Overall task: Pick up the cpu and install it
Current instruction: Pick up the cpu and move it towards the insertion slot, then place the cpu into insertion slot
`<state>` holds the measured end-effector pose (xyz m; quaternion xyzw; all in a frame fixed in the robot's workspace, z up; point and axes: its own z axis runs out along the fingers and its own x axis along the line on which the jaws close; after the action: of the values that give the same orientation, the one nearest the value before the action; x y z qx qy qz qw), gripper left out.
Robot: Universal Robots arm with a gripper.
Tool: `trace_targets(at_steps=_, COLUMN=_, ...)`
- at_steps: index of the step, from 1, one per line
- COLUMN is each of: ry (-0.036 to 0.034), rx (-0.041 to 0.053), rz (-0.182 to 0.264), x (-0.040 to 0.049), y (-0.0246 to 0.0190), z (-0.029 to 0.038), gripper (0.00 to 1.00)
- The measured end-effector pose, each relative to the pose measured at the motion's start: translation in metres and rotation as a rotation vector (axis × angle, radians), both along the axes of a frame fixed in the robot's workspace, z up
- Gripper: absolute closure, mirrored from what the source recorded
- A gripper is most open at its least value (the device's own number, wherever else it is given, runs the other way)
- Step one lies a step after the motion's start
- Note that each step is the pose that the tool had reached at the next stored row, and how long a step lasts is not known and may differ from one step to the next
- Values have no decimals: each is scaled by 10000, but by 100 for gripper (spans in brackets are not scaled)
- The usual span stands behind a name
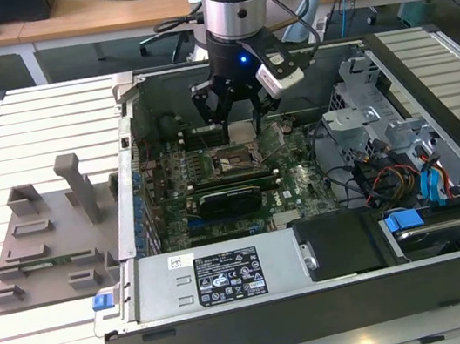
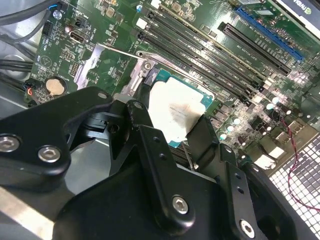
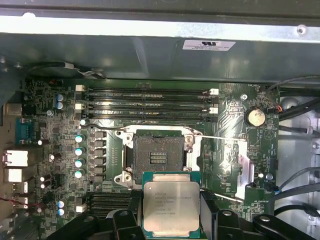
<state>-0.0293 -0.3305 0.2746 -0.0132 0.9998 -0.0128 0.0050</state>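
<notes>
Claw [image 3: 171, 216] is pinching the cpu [image 3: 170, 197] just above the empty socket [image 3: 157, 155], so picking up looks done, but it is not in yet.

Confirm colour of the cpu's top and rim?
The cpu has a silvery-grey metal top and a green rim, clearest in the first wrist view.

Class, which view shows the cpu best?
The first wrist view: the cpu faces it squarely, in the gripper. The second wrist view shows it aslant, partly behind fingers; the exterior view, too small to tell.
</notes>
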Motion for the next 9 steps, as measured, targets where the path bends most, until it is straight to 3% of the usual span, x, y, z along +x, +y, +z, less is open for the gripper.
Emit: trace_targets(at_steps=9, ry=-1, rx=0, rz=-149, x=0, y=0, z=-1, gripper=45)
